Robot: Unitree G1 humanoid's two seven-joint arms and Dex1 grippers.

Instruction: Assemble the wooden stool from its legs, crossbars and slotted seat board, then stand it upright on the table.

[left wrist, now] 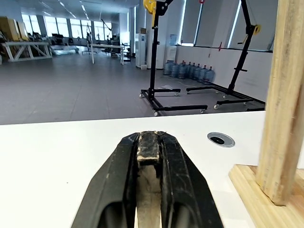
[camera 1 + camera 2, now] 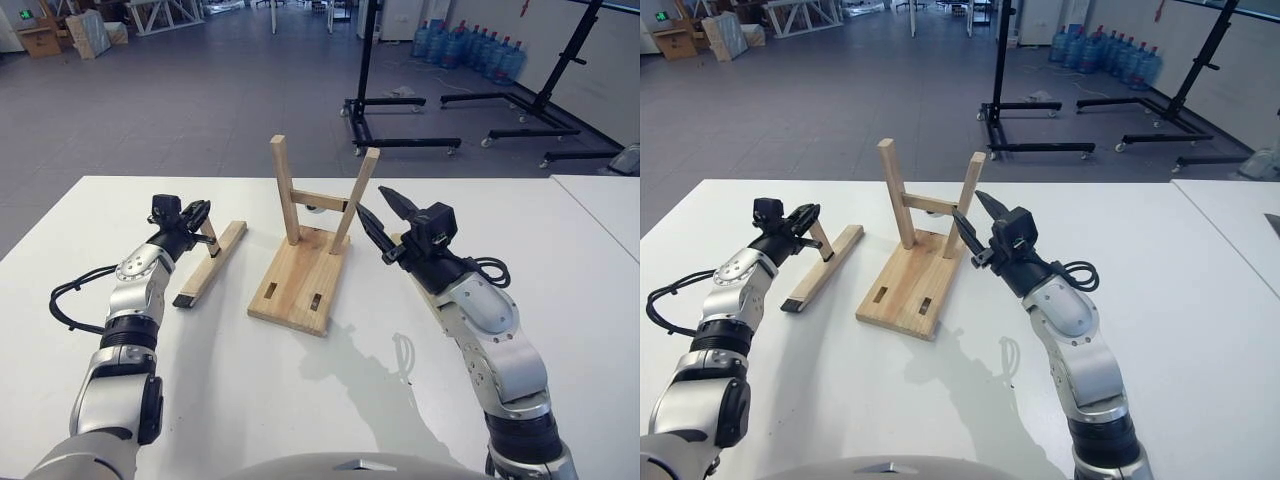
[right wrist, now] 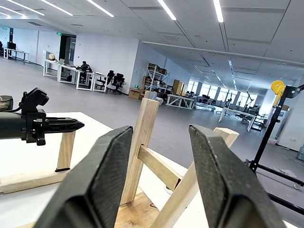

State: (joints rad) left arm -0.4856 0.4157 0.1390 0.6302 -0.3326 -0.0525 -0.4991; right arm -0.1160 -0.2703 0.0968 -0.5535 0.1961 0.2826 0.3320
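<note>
White worktop (image 2: pixel 300 400) carries the seat board (image 2: pixel 295 285) lying flat, with two legs (image 2: pixel 287 190) and a crossbar (image 2: pixel 318 200) standing in its far slots. The left gripper (image 2: pixel 200 220) has its jaws clamped on the loose leg frame (image 2: pixel 215 260); if lifted tilted, the frame could miss the empty slots (image 2: pixel 315 300). The right gripper (image 2: pixel 371 200), jaws agape beside one leg, might knock it. The left wrist view makes that clamp plainer than the eye views do.

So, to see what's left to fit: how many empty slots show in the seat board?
2. Both lie at the near end of the seat board: the left slot and the right slot. The two legs stand at the far end, covering any slots there.
</note>
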